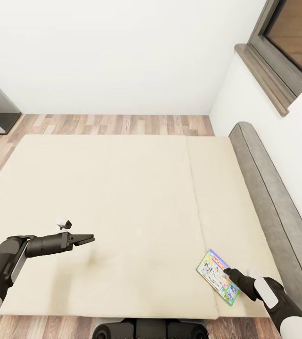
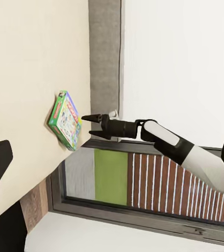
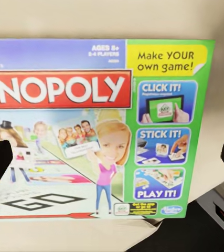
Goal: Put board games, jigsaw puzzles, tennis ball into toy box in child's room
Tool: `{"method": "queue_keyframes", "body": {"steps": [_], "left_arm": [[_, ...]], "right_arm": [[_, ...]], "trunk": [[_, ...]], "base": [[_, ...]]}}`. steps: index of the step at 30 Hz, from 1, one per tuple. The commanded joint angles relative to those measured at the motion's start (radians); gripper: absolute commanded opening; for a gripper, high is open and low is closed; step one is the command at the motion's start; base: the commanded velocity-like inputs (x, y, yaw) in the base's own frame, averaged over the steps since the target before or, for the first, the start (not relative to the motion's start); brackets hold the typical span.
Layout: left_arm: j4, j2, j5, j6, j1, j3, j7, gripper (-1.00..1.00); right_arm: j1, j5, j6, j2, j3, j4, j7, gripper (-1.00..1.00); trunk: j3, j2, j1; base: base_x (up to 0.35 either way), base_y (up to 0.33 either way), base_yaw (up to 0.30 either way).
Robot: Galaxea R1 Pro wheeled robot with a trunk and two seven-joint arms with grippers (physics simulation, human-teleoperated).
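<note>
While my right tool (image 1: 230, 272) stands open-jawed at the near edge of the flat green, white and blue Monopoly game box (image 1: 217, 275), which lies flat on the beige mattress of the bed (image 1: 122, 197) near the grey padded headboard (image 1: 273, 207), nothing is held. Risk: fingers skate over the thin box, pushing it headboard-ward. My left tool (image 1: 88, 238) hangs empty, jaws wide open.

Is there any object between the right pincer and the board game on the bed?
Nothing visible stands between them. The right pincer is right at the board game, which lies flat on the bare mattress of the bed near the headboard. In the right wrist view its open fingers frame the box.
</note>
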Motion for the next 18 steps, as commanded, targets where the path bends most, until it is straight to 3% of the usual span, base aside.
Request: {"method": "queue_keyframes", "body": {"steps": [1,13,18], "left_arm": [[0.000,0.000,0.000,0.010,0.000,0.000,-0.004,1.00],[0.000,-0.001,0.000,0.010,0.000,0.000,-0.004,1.00],[0.000,-0.001,0.000,0.009,0.000,0.001,-0.004,1.00]], "right_arm": [[0.000,-0.009,0.005,0.000,-0.002,-0.002,-0.005,1.00],[0.000,-0.009,0.004,-0.003,0.003,-0.003,0.009,1.00],[0.000,-0.003,0.004,-0.006,0.006,-0.004,0.109,1.00]], "trunk": [[-0.003,-0.002,0.000],[-0.022,-0.002,0.000],[-0.030,-0.002,0.000]], "base": [[0.000,0.000,0.000],[0.000,0.000,0.000],[0.000,0.000,0.000]]}}
